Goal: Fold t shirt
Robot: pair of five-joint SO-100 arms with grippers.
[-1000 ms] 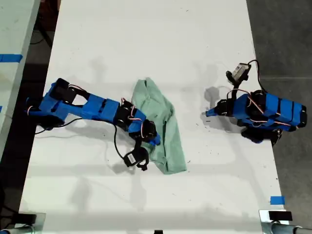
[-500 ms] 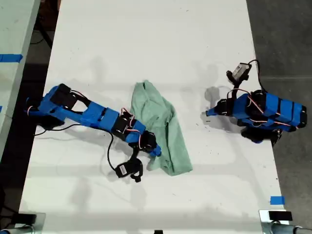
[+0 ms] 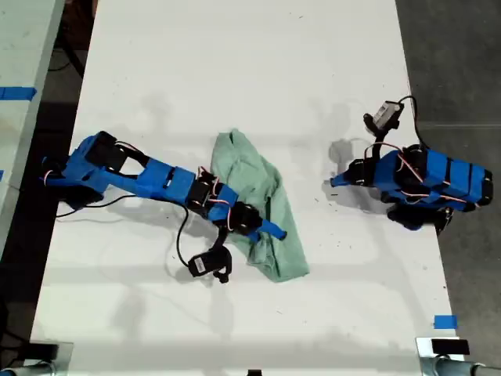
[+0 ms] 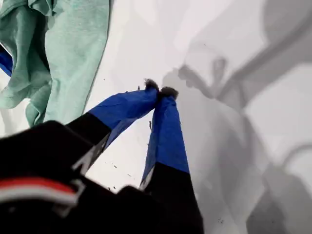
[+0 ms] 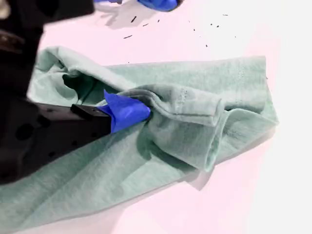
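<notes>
The pale mint-green t shirt (image 3: 254, 172) lies crumpled and folded over itself mid-table, also showing in the second wrist view (image 5: 209, 83) and far off in the first wrist view (image 4: 73, 44). My second gripper (image 3: 270, 229), on the arm at the exterior view's left, lies across the shirt. One blue fingertip (image 5: 127, 110) is tucked against a raised fold; its other jaw shows at the top edge of the second wrist view. My first gripper (image 3: 333, 184), on the arm at the exterior view's right, is shut and empty (image 4: 160, 90) over bare table, apart from the shirt.
The white table (image 3: 235, 70) runs to a dark floor at the exterior view's right. A blue tape piece (image 3: 445, 321) marks the near right corner there. The second arm's camera (image 3: 207, 264) and cable hang beside the shirt. Another table with blue tape (image 3: 16, 92) stands at the left.
The second arm dragged the shirt's lower part toward the exterior view's lower right, then swung its blue finger out over the cloth. The first arm has not moved.
</notes>
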